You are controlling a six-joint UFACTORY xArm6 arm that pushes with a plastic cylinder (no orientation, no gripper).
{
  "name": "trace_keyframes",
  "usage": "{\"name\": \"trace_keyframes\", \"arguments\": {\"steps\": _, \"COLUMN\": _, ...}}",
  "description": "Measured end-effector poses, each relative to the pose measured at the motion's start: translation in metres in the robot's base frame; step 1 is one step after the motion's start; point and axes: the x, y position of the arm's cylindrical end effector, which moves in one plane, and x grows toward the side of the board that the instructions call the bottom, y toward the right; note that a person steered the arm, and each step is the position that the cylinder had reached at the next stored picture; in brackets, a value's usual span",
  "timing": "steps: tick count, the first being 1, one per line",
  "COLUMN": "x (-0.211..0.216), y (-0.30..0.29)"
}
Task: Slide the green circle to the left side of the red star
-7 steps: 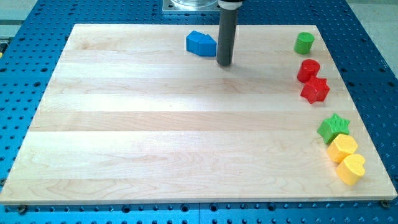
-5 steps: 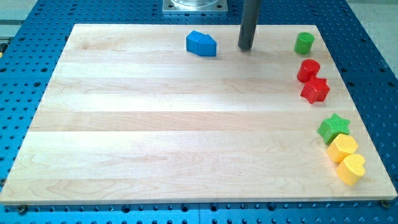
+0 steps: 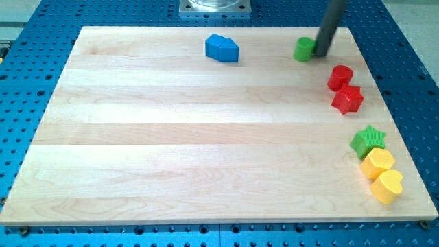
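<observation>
Green circle block [image 3: 304, 49], a short plain cylinder, sits near the wooden board's [image 3: 171, 137] twelve o'clock edge, with bare wood open toward nine. My tip [image 3: 320, 53] touches it at three o'clock; I grip nothing. The red star block [image 3: 348, 100] lies toward four o'clock, well apart.
</observation>
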Motion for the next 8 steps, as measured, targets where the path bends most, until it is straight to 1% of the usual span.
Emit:
{"name": "trace_keyframes", "arguments": {"steps": 1, "x": 0.002, "y": 0.008}}
{"name": "trace_keyframes", "arguments": {"steps": 2, "x": -0.034, "y": -0.018}}
{"name": "trace_keyframes", "arguments": {"steps": 3, "x": 0.026, "y": -0.082}}
{"name": "trace_keyframes", "arguments": {"steps": 4, "x": 0.068, "y": -0.088}}
{"name": "trace_keyframes", "arguments": {"steps": 5, "x": 0.062, "y": -0.086}}
{"name": "trace_keyframes", "arguments": {"steps": 6, "x": 0.043, "y": -0.054}}
{"name": "trace_keyframes", "arguments": {"steps": 7, "x": 0.092, "y": -0.048}}
{"name": "trace_keyframes", "arguments": {"steps": 8, "x": 0.126, "y": -0.083}}
